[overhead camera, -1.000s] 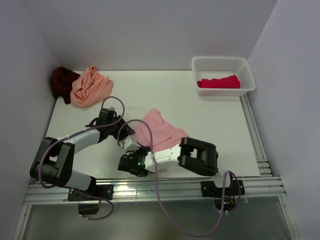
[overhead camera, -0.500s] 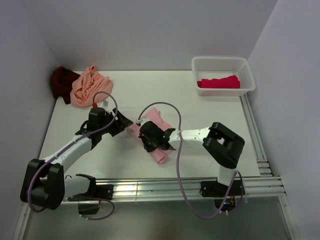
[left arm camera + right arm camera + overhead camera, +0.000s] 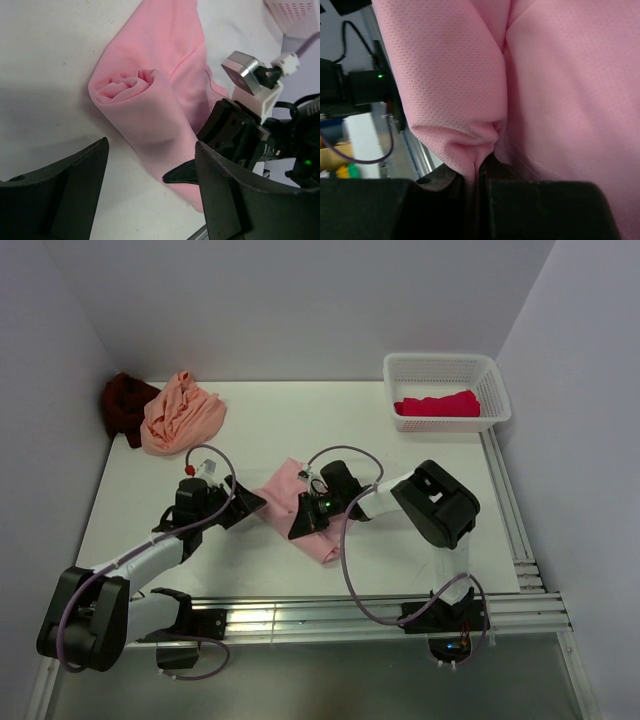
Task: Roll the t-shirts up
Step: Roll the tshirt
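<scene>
White table (image 3: 300,420) fills the top view, boxed in by pale walls (image 3: 300,300). At its far left corner a maroon tee (image 3: 122,405) lies crumpled against the wall. A peach tee (image 3: 180,415) is bunched just beside it, touching it on the right. The peach tee lies close behind the left arm.

Nearer the front, the left pincer (image 3: 243,506) sits low over the table at the left end of the pink tee (image 3: 282,488). From the wrist, the left pincer (image 3: 150,150) is spread wide with nothing gripped between its fingers (image 3: 75,185). The tee's end lies just ahead of them, and whether either tip touches the cloth I cannot tell. That end of the pink tee (image 3: 150,110) is wound into a thick roll with its spiral facing the camera. The rest of the cloth spreads flat behind it.

The tee lies near the middle of the table, running on a slant toward the front edge, between the two arms.

From the right, the right pincer (image 3: 303,520) reaches in and rests on the roll partway along it. Its own camera shows the right pincer (image 3: 480,172) closed tight on a pinched fold of the pink tee (image 3: 560,100), with the cloth bulging just above the jaws.

At the far right corner stands a white lattice basket (image 3: 450,423). A red tee (image 3: 437,404) lies inside it, well apart from both arms.
</scene>
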`<action>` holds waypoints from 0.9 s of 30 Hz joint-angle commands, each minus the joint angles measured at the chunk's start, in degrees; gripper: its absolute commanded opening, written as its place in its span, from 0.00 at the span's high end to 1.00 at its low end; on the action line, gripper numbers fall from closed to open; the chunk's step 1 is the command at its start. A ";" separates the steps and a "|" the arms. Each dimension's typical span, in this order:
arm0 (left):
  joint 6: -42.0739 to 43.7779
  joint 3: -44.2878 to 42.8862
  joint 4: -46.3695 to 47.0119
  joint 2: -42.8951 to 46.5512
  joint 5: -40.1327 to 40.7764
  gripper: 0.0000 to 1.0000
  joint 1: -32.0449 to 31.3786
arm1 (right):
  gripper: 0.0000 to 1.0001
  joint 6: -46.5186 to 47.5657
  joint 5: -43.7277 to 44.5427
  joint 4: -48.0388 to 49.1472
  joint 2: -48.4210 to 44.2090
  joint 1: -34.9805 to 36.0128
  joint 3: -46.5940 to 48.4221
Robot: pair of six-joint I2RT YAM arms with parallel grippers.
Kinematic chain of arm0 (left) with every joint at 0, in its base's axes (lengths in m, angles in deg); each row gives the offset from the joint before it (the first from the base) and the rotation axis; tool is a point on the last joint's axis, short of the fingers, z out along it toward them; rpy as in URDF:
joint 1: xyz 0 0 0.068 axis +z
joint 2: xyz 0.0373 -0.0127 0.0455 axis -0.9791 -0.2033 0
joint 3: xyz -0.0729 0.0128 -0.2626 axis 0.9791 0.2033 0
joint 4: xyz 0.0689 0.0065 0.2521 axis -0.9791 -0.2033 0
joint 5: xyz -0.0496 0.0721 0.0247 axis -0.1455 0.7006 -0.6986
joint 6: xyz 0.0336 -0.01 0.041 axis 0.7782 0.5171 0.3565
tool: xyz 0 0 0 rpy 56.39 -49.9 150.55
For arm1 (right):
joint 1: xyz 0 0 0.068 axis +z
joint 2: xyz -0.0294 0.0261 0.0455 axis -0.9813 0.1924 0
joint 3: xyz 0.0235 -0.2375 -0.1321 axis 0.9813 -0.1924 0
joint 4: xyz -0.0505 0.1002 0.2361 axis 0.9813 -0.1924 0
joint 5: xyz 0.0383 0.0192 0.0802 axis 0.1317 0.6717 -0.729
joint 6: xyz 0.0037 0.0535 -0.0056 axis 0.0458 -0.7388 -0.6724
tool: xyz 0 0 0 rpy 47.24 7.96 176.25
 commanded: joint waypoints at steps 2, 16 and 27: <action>0.71 3.30 9.12 2.60 -0.26 0.26 -0.11 | 1.00 -4.32 -8.45 4.18 4.37 -2.10 -1.79; -1.22 13.59 25.65 2.35 12.73 0.24 -5.73 | 1.00 -8.20 -9.35 -4.15 8.68 -5.00 3.04; -1.48 12.97 35.32 -6.16 14.86 0.20 -7.50 | 1.00 -7.14 -6.17 -10.67 5.08 -4.92 4.28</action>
